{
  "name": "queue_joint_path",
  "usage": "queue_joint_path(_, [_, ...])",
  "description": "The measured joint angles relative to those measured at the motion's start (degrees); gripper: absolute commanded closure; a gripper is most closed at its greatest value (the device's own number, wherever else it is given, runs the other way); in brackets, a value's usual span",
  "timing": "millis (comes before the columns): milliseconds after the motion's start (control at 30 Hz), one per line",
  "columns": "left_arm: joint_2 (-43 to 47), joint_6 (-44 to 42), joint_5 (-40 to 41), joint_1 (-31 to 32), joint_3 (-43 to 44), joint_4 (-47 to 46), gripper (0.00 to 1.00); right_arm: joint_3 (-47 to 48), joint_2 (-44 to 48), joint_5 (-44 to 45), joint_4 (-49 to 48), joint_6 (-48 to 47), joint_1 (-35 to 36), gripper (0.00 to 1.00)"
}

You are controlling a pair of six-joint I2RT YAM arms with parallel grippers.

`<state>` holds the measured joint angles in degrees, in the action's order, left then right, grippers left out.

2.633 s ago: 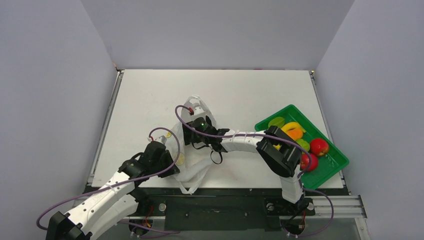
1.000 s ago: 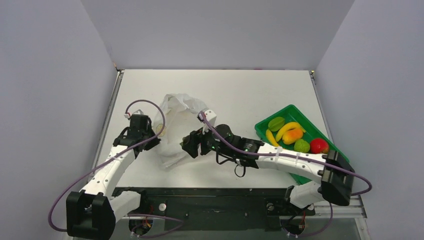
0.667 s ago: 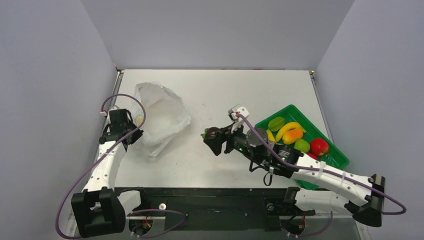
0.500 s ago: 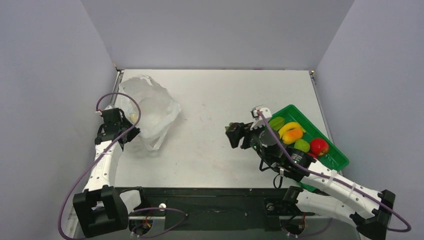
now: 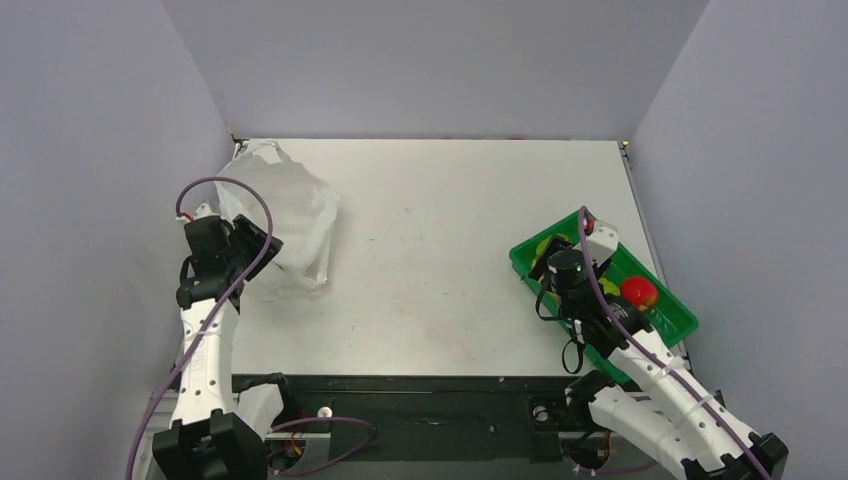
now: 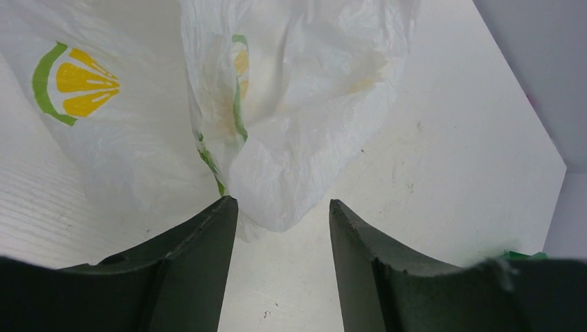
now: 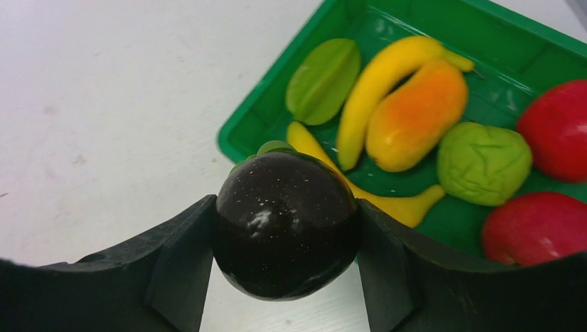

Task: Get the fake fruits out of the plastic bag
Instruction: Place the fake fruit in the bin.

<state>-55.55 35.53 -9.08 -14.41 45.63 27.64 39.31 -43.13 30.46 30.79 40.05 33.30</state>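
Left hand point(image 6: 280, 211): jaws parted, gripping nothing. The plastic bag point(image 6: 297, 104) lies straight ahead of it on the tabletop point(image 5: 450, 230), and one limp fold drops into the gap between the fingers. I can't tell whether the film touches a pad.

Risk: the film is thin, crinkly and light. If it clings or snags on a finger, any retreat drags the whole bag.

The bag is translucent white with a printed citrus slice. No solid lump shows through from here, so I can't confirm it's empty.

Right hand point(image 7: 285, 207): clamped on the dark purple piece point(image 7: 284, 228), which is round, glossy and speckled, with a green stub on its far side. The grip is across the widest part.

The green tray point(image 7: 484, 28) is ahead and to the hand's right, and the piece hangs about over its near corner rim.

Risks:
- Letting go here could clip the rim, and a hard smooth ball would likely roll off across the tabletop.
- Further in, it lands on the curved banana point(image 7: 387, 200) just beyond the fingers and may bounce or shove its neighbours.

Also in the tray, all slick hard plastic:
- ribbed starfruit point(image 7: 323, 81)
- second banana point(image 7: 387, 76)
- mango point(image 7: 415, 114)
- wrinkled lime point(image 7: 483, 162)
- two apples point(image 7: 557, 128)
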Motion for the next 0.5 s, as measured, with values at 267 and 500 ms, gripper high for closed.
queue_joint_path(267, [2.6,-0.1,-6.6,0.5,4.6,1.7,0.51,-0.2,-5.7,-1.2,6.0,0.9,-13.2,0.97])
queue_joint_path(500, [1.3,-1.9,-10.1,22.4,11.5,2.4,0.51,-2.3,-8.2,-5.0,7.5,1.0,-18.8,0.78])
